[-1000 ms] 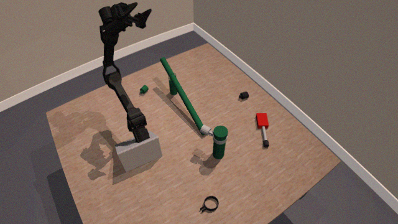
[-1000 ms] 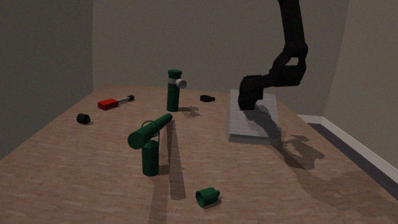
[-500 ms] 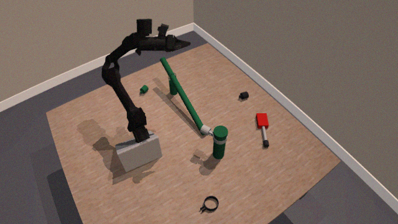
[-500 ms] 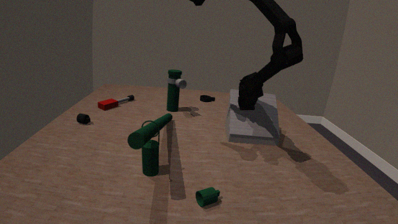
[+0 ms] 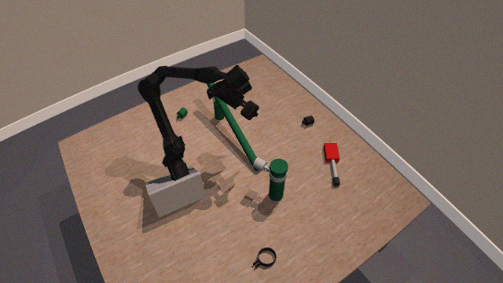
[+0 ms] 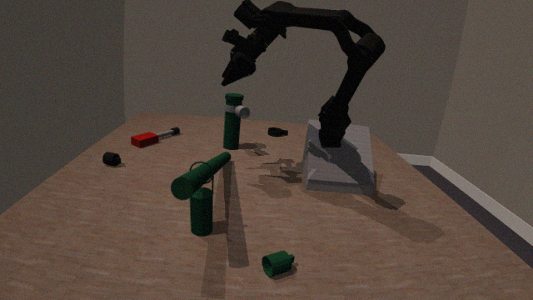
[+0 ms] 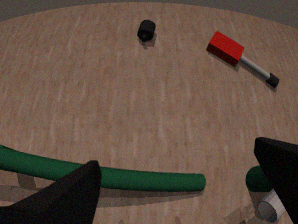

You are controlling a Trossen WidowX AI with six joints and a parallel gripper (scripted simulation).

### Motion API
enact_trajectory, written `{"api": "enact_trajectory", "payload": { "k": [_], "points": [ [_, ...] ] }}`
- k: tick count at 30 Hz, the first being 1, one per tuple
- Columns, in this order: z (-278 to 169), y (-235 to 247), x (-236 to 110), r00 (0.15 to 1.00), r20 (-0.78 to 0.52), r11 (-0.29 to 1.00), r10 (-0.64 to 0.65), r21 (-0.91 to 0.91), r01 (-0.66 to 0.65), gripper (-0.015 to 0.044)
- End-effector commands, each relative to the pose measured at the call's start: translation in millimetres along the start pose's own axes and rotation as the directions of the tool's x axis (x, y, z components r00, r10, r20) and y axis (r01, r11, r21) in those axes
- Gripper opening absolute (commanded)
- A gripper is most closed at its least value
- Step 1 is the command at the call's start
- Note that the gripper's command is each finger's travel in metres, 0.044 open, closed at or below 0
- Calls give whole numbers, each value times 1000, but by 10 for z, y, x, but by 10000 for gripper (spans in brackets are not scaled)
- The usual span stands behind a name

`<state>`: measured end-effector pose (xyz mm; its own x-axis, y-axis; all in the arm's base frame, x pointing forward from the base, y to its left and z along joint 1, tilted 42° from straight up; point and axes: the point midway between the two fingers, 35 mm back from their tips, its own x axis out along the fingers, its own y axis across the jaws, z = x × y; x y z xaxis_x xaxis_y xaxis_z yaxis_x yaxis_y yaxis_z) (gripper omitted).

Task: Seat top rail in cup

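My gripper hangs high over the table with its fingers spread wide and nothing between them, well above the rail and not touching it.

The rail runs through the loop cap on the small post at the far end of the table in the top view. Its cut end points toward the rail-end cup on the big post. In the wrist view I see a gap of bare table between that cut end and the pale cup, so I judge the seating not yet done. The brace band sits high on the post, just under the post cap, which is where it should remain. Left to do: come down, take the rail, slide it along its length into the cup, then open and back off.

Around the rail there is open room on both sides. The loose green cap lies to its left, the black cap and the red-headed tool well off to the right, the black clamp ring near the front edge. The table edges are far from the work. My own base stands near the big post, so my elbow needs care there.
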<state>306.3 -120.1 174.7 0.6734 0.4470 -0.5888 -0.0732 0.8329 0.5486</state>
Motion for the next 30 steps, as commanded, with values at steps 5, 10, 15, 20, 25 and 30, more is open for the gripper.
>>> {"api": "enact_trajectory", "payload": {
  "k": [5, 10, 15, 20, 25, 30],
  "points": [
    [-292, 149, 284, 988, -105, 993, 114, 52, -110, 440],
    [-321, 27, 284, 987, -114, 991, 113, -53, -119, 440],
    [-427, -313, 273, 984, -135, 926, 117, -344, -157, 440],
    [-580, -654, 249, 980, -150, 765, 133, -612, -198, 440],
    [-761, -960, 212, 975, -153, 526, 161, -823, -216, 440],
    [-920, -1175, 180, 971, -147, 328, 187, -923, -202, 440]
  ]
}}
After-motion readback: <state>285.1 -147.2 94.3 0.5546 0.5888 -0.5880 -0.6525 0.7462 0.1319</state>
